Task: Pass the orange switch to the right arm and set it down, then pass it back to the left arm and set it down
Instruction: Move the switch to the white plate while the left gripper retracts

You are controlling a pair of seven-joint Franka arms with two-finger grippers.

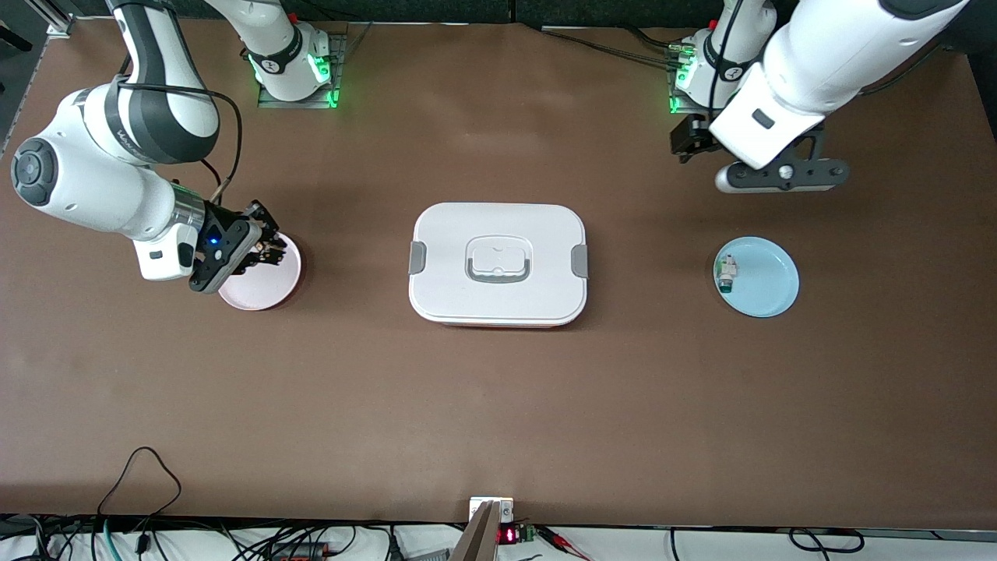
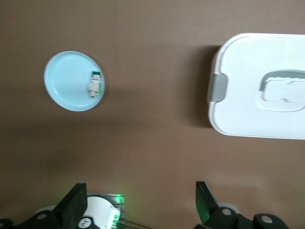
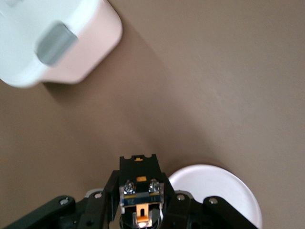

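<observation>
The orange switch (image 3: pixel 139 190), a small black part with an orange face, is clamped in my right gripper (image 3: pixel 140 198), which is shut on it. In the front view that gripper (image 1: pixel 267 241) hangs over the rim of a pink plate (image 1: pixel 273 290) at the right arm's end of the table. The white lidded box (image 1: pixel 498 265) with grey latches sits mid-table, and its corner (image 3: pixel 52 38) shows in the right wrist view. My left gripper (image 1: pixel 783 176) hovers over bare table near its own base. Its fingers (image 2: pixel 76 204) stand wide open with nothing between them.
A light blue plate (image 1: pixel 767 284) lies toward the left arm's end, holding a small white-and-green switch part (image 1: pixel 727 274); both show in the left wrist view, the plate (image 2: pixel 64 78) and the part (image 2: pixel 95 85). Cables and a small device line the table edge nearest the front camera.
</observation>
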